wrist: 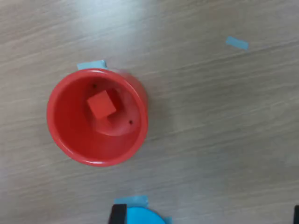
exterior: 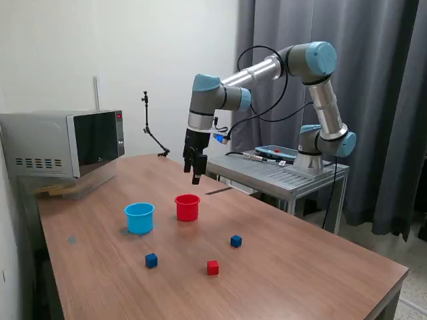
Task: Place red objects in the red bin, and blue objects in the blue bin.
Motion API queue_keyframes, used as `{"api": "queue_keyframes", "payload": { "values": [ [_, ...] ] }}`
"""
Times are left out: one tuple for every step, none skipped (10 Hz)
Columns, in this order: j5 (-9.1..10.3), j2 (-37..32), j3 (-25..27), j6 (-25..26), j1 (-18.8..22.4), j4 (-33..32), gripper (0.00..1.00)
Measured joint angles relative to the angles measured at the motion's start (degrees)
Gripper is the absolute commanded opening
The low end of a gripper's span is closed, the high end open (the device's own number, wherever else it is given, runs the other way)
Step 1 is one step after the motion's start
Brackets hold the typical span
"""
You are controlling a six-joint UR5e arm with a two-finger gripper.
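1. Nearest the exterior camera, one red cube [exterior: 213,267] sits loose on the table [exterior: 307,267], well in front of the red cup [exterior: 187,207] and not yet sorted.
2. Beside it, toward the exterior view's left and still in front of the red cup, a dark blue cube [exterior: 151,260] lies on the bare wood, closer to the blue cup [exterior: 139,218] than to anything else.
3. A second dark blue cube [exterior: 235,241] rests a little farther back, off to the exterior view's right of the red cup and well apart from both cups.
4. The blue cup stands just beside the red cup, on the exterior view's left; nothing can be seen inside it from this angle, so I judge neither blue cube has gone in.
5. The red cup [wrist: 97,117] holds one red cube [wrist: 101,104] on its floor, clear in the wrist view. That is one piece of four done, by my reckoning, with one red and two blue left.
6. Above and slightly behind the red cup hangs the pincer [exterior: 195,175], empty as far as the pictures show; its fingers are parted.
7. Farthest back, a microwave [exterior: 67,143] sits at the table's rear corner, beyond the cups.
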Motion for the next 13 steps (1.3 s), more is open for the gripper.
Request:
{"api": "queue_keyframes", "payload": {
  "values": [
    [-0.19, 0.0, -0.5, 0.5, 0.6, 0.1, 1.0],
    [-0.19, 0.0, -1.4, 0.7, 1.4, 0.2, 1.0],
    [-0.14, 0.0, -2.5, 0.8, 2.4, 0.3, 1.0],
    [-0.02, 0.0, -3.8, 0.9, 3.3, 0.6, 1.0],
    [0.42, -0.1, -5.2, 1.4, 4.0, 1.6, 1.0],
    [1.22, -0.5, -6.1, 2.2, 4.4, 2.8, 1.0],
    [2.26, -1.2, -6.6, 3.4, 4.6, 4.1, 1.0],
    [3.1, -2.3, -6.8, 4.7, 4.7, 5.7, 1.0],
    [3.6, -3.7, -6.6, 6.0, 4.7, 7.1, 1.0],
    [3.82, -5.1, -6.2, 6.8, 4.7, 8.0, 1.0],
    [3.89, -6.3, -5.7, 7.3, 4.7, 8.4, 1.0],
    [3.9, -7.1, -5.3, 7.5, 4.7, 8.7, 1.0],
    [3.85, -7.6, -5.2, 7.6, 4.8, 8.8, 1.0]
  ]
}}
